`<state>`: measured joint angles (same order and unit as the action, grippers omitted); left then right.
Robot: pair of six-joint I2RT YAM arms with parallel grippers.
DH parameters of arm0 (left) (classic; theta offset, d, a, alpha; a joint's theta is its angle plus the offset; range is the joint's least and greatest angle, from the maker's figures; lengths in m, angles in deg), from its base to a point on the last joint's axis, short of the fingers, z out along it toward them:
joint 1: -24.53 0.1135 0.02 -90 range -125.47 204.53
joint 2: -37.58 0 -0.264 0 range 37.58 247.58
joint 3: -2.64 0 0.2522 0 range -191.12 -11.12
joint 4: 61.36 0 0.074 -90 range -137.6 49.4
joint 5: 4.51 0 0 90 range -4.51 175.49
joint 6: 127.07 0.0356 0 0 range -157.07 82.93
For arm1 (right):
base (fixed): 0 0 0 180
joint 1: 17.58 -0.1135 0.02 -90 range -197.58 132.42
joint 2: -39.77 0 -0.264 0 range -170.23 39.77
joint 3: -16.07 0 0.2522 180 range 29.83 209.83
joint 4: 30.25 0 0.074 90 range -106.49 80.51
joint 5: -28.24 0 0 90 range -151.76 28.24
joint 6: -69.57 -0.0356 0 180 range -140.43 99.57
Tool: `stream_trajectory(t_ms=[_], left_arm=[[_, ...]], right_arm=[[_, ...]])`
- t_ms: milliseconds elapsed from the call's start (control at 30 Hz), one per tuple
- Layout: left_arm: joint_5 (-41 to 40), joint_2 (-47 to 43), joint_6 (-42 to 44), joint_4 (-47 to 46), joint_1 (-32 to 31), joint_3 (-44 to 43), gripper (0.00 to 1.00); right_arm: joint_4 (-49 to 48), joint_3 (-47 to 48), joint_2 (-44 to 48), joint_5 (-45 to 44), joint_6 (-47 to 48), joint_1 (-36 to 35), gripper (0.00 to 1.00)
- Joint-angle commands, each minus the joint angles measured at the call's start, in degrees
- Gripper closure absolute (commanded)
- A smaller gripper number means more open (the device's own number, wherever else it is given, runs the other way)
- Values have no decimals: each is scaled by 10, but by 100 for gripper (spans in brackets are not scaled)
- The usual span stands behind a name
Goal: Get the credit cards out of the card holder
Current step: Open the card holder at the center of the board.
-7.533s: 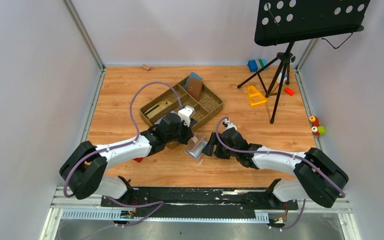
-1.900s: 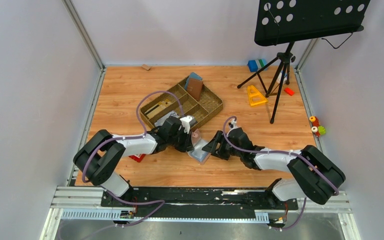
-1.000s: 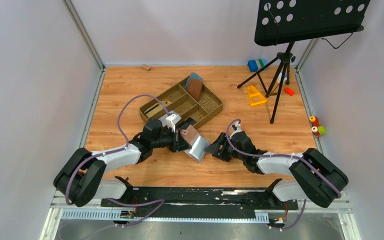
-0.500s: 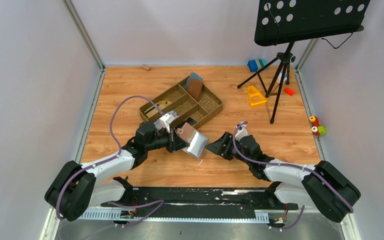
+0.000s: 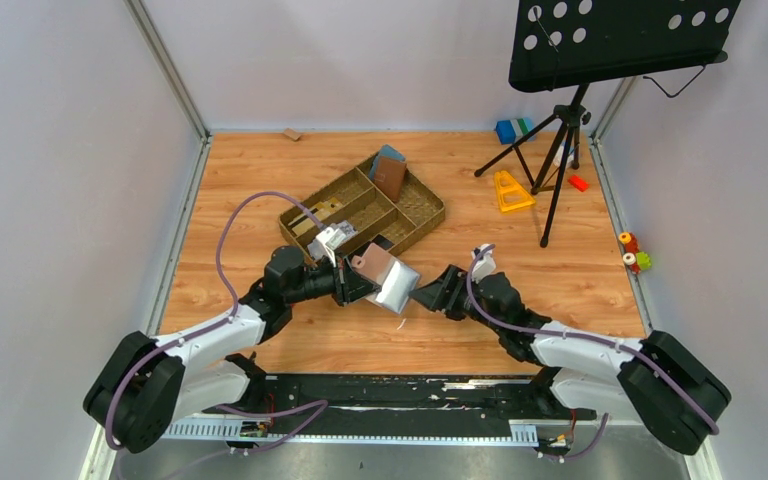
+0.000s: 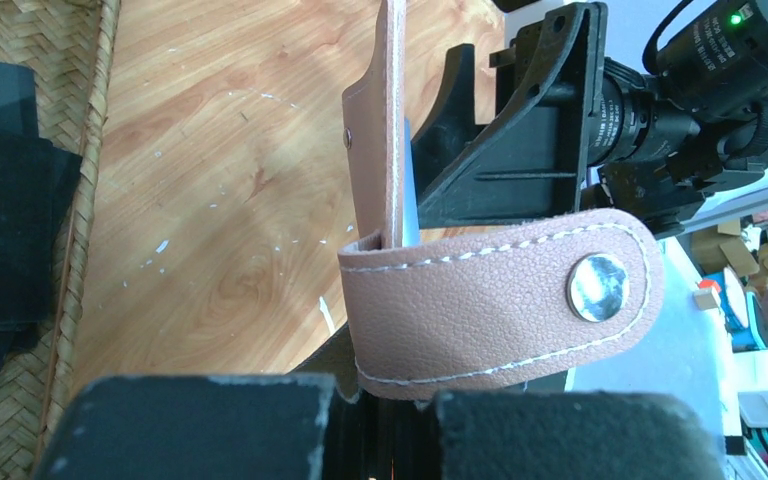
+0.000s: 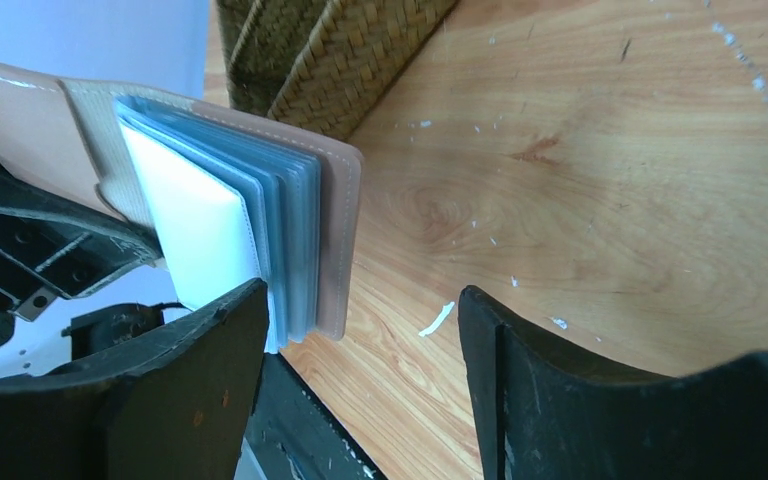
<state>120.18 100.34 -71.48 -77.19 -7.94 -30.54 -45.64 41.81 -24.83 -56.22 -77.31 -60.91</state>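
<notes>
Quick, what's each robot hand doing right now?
Left hand: closed, holding the tan leather card holder.
Right hand: open, holding nothing.

Bright even light, soft faint shadows. Wrist views: near jaws blurred. Glint on metal snap point(image 6: 598, 287).

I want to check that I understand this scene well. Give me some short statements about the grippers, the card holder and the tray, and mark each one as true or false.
1. The left gripper is shut on the card holder. True.
2. The right gripper is shut on a card. False: it is open, close to the holder's edge, holding nothing.
3. The card holder lies flat on the table. False: it is held up above it.
4. The card holder is open, its clear sleeves showing. True.
5. The tray holds nothing. False: a brown wallet is in its far compartment.
</notes>
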Motion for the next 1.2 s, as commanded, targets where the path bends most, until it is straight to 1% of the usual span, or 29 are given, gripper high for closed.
stream_trajectory(t_ms=[0, 100, 433, 667, 767, 867, 933, 1067, 1167], left_arm=[[1, -21, 0, -35, 3, 2, 99], [5, -21, 0, -39, 3, 3, 99], [34, -18, -15, -83, 3, 12, 98], [59, -11, -33, -124, 3, 18, 97], [54, -13, -33, -123, 3, 19, 97], [41, -25, -28, -106, 3, 20, 96], [29, -36, -19, -90, 3, 20, 96], [23, -50, -15, -82, 3, 23, 96], [30, -43, -17, -90, 3, 22, 96]], right_arm=[[25, -13, 55, -55, -4, -2, 30], [31, -9, 69, -55, 10, -2, 30], [47, 30, 55, -35, 33, -18, 30], [26, 36, 40, -21, 42, -25, 30], [26, 37, 39, -24, 43, -26, 30], [71, 34, 50, -64, 21, -26, 30], [79, 28, 58, -84, 21, -27, 30], [86, 30, 61, -86, 23, -26, 31], [86, 40, 55, -76, 26, -26, 31]])
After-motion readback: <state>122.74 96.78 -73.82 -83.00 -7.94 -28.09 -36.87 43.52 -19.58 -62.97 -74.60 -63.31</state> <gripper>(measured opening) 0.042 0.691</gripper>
